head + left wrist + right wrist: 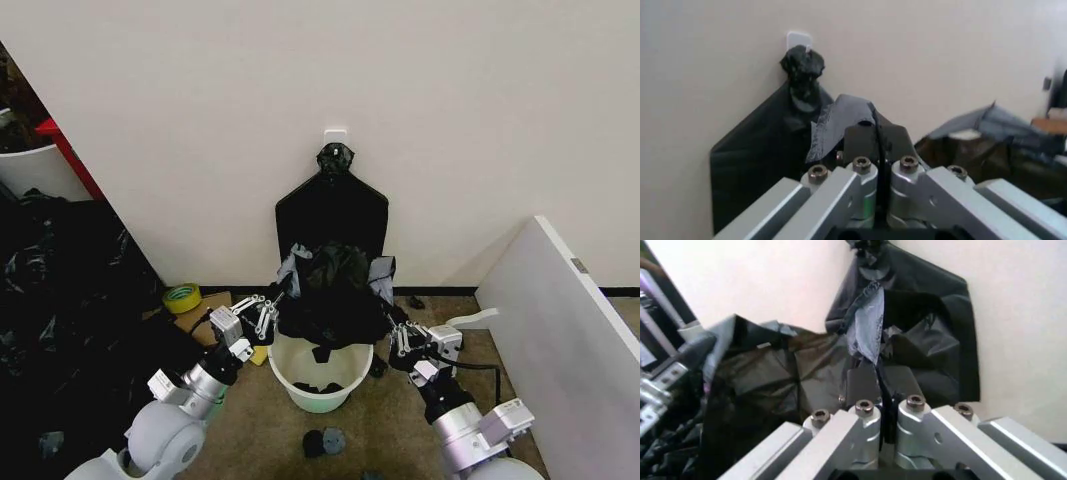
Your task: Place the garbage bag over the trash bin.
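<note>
Pinching opposite edges, the garbage bag (pixel 335 285) is held spread above the trash bin (pixel 320 375): its left edge is clamped by the left gripper (pixel 268 305), its right edge by the right gripper (pixel 400 335). Behind, a flat black sheet (pixel 332 215) is hung on the wall.

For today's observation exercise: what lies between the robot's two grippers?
In the head view, the garbage bag stretches between the left gripper and right gripper, each pinching an edge, above the trash bin.
</note>
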